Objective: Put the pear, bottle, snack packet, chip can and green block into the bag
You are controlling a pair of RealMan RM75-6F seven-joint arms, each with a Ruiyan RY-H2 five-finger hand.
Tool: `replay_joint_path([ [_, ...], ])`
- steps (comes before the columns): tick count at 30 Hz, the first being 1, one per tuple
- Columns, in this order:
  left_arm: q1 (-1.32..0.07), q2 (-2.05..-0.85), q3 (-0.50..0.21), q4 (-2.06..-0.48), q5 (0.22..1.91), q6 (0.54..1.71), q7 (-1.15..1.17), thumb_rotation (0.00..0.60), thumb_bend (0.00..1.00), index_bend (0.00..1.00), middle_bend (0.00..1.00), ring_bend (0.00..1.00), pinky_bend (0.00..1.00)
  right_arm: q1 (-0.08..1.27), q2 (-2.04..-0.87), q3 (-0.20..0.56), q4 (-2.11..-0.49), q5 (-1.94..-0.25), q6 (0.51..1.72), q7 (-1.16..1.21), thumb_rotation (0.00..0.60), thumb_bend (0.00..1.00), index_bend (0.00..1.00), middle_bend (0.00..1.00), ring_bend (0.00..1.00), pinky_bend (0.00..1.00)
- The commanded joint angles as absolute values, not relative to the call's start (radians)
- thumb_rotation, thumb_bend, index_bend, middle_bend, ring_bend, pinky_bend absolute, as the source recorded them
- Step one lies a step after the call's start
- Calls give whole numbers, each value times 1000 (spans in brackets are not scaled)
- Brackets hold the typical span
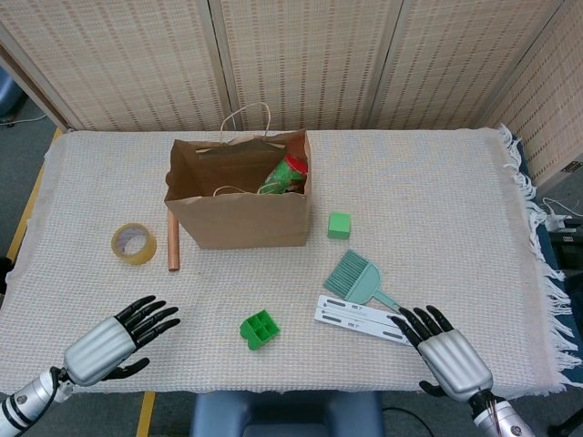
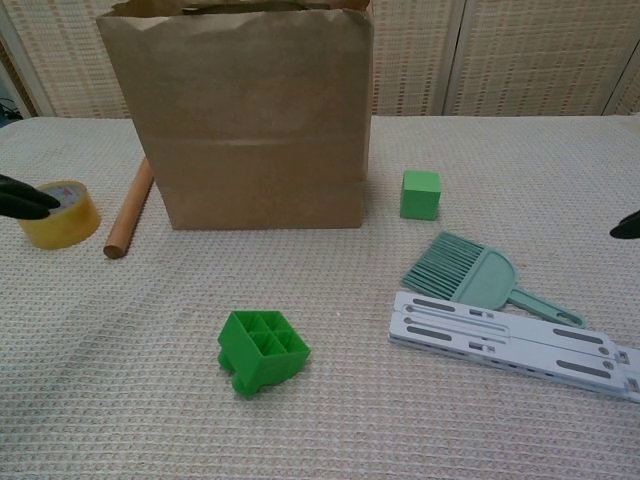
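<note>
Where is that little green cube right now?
The green block sits on the tablecloth just right of the paper bag, outside it, with the small brush nearer the robot. Neither hand touches it.
</note>
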State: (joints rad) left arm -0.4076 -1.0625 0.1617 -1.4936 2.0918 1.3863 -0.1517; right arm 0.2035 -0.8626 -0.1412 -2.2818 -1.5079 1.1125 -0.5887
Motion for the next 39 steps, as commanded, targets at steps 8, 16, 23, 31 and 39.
replay_joint_path([
  [8,-533,-1160,162,-1601,2085,1094,-14,600,332,0,0,0,62,203,-849,-147,-2288,-1527,1113,-571,600,58,0,0,0,0],
  [16,-581,-1228,119,-1684,1961,910,139,600,333,0,0,0,38,205,-832,-143,-2289,-1532,1117,-543,600,59,0,0,0,0],
  [23,-624,-1316,72,-1663,1890,856,188,600,334,0,0,0,37,199,-822,-148,-2297,-1556,1123,-535,600,59,0,0,0,0],
  [31,-650,-1358,52,-1696,1808,826,207,600,335,0,0,0,33,191,-809,-156,-2301,-1584,1128,-525,600,58,0,0,0,0],
  [39,-679,-1425,26,-1686,1750,810,245,600,335,0,0,0,32,185,-792,-159,-2311,-1603,1133,-513,600,58,0,0,0,0],
])
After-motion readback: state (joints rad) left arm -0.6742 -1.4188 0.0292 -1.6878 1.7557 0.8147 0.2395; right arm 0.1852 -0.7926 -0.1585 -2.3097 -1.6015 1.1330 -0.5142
